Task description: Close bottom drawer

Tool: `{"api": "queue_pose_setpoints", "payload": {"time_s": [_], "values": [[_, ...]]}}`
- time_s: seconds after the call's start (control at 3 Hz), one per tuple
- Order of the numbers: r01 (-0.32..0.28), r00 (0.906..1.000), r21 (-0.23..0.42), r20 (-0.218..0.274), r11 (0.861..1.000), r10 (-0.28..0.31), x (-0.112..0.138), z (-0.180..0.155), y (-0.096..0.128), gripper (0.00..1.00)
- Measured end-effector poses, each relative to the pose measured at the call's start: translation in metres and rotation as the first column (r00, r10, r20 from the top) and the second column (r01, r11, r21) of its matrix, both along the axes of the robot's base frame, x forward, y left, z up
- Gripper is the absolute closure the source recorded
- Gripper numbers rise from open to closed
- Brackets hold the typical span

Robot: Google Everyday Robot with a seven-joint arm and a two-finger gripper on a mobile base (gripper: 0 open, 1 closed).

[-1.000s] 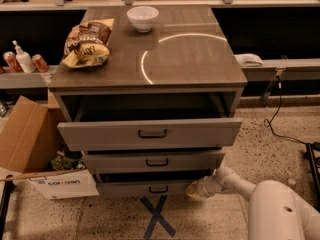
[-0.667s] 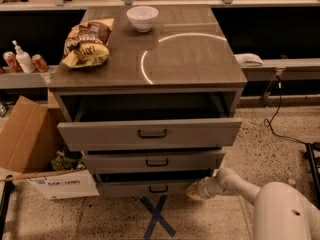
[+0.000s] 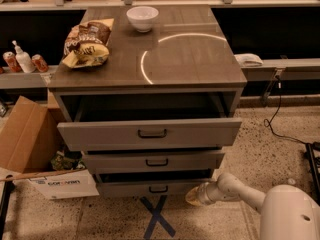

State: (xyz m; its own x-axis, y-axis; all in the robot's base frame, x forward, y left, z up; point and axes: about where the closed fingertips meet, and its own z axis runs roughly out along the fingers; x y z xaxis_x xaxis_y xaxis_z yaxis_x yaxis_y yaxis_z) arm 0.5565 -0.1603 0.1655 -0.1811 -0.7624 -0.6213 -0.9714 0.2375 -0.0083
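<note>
The bottom drawer (image 3: 150, 188) is the narrowest of three grey wood-look drawers, with a low front and a small black bar handle. It stands pulled out a little, with a dark gap above its front. My gripper (image 3: 194, 196) is low near the floor at the right end of that drawer's front, at the tip of my white arm (image 3: 240, 190), which reaches in from the lower right. The medium middle drawer (image 3: 155, 161) and the wide top drawer (image 3: 150, 133) are also pulled out, the top one farthest.
On the cabinet top (image 3: 190, 59) lie a chip bag (image 3: 87, 43) and a white bowl (image 3: 142, 18). An open cardboard box (image 3: 30, 149) stands on the floor at the left. A blue tape cross (image 3: 156, 216) marks the floor in front. A black cable (image 3: 275, 114) runs at the right.
My arm has shifted slightly, with the gripper at about the same height and still at the right end of the bottom drawer's front. The drawers look unchanged.
</note>
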Motion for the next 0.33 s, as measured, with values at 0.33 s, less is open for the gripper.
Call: {"api": "queue_pose_setpoints", "payload": {"time_s": [0.33], "values": [[-0.024,0.9997,0.017,0.004,1.0,0.024,-0.0025,0.0067,0.0018,1.0]]}}
